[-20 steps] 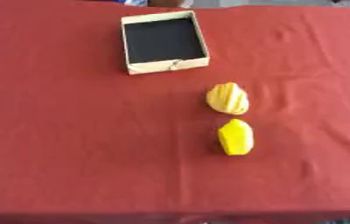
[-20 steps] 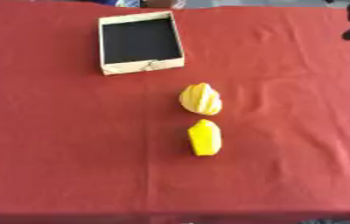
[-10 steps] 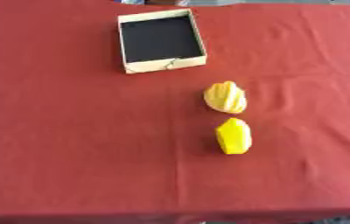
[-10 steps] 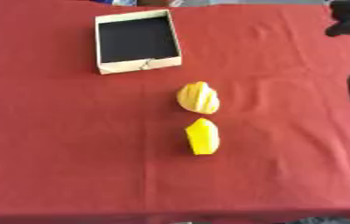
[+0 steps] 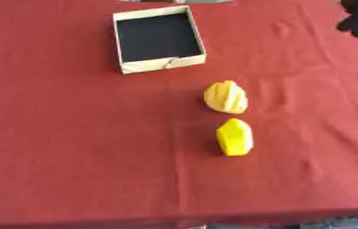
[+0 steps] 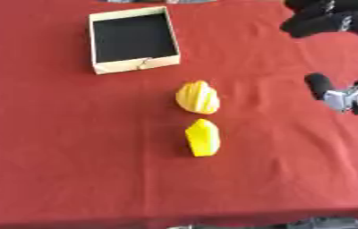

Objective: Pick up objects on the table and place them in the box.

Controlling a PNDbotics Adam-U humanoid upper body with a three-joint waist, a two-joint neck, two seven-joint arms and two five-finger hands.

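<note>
Step in hand, by judgement: the approach, with nothing yet grasped and nothing yet in the box.

A little left of centre stands the box (image 6: 134, 39), open-topped, pale walls, dark inside, and holding nothing that can be seen. It rests squarely on the red bench (image 6: 49, 147).

Right of the box and nearer, at mid-bench, lies a rounded yellow croissant with pale stripes (image 6: 198, 97). Just beside it on the near side lies a plain yellow fruit with flat faces (image 6: 203, 137). The two do not touch.

At the right edge the right hand (image 6: 323, 20) shows as dark fingers far off, with a further dark part and a silver joint lower down. It is well apart from both objects and holds nothing; its fingers appear bent, but whether they are spread or pressed together I cannot tell. The left hand is not in view.

Next move, by judgement: bring the right hand leftward over the striped croissant, the closer of the two to the box, and close round it without nudging its neighbour.

Obstructions: none seen between objects and box. The only hazard noted is the closeness of the two objects.
</note>
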